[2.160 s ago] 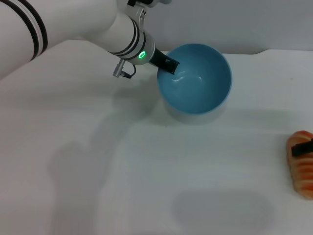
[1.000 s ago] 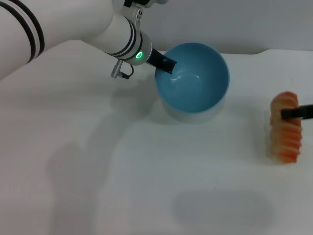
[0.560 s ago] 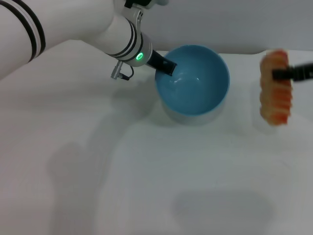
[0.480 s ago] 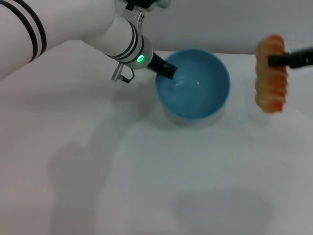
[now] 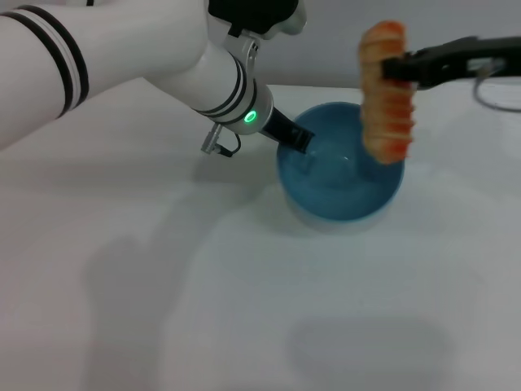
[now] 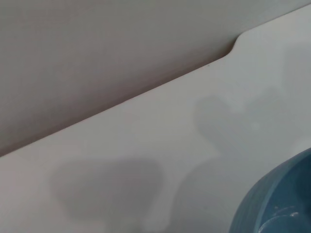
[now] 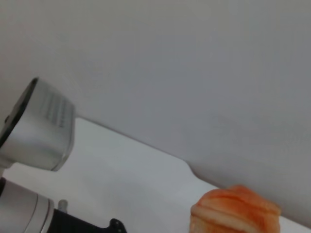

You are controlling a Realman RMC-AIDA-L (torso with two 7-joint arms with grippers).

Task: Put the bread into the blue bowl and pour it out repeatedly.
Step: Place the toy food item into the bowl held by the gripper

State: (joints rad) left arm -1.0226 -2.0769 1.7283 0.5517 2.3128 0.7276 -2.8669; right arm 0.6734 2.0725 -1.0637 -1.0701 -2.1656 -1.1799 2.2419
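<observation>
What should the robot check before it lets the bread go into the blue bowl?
1. Bread gripped by the right pincer: ok, it hangs from the pincer in the air.
2. Bread above the blue bowl: ok in the head view, its lower end lies over the bowl's right side; the true height I cannot tell.
3. Bowl steadied: ok, the left pincer is at its left rim.
4. Bowl empty: ok, nothing shows inside.
5. Bowl upright on the table: ok.

The left arm (image 5: 122, 61) is glossy white with paired black bands (a green ring light near its black claw (image 5: 295, 137)).
</observation>
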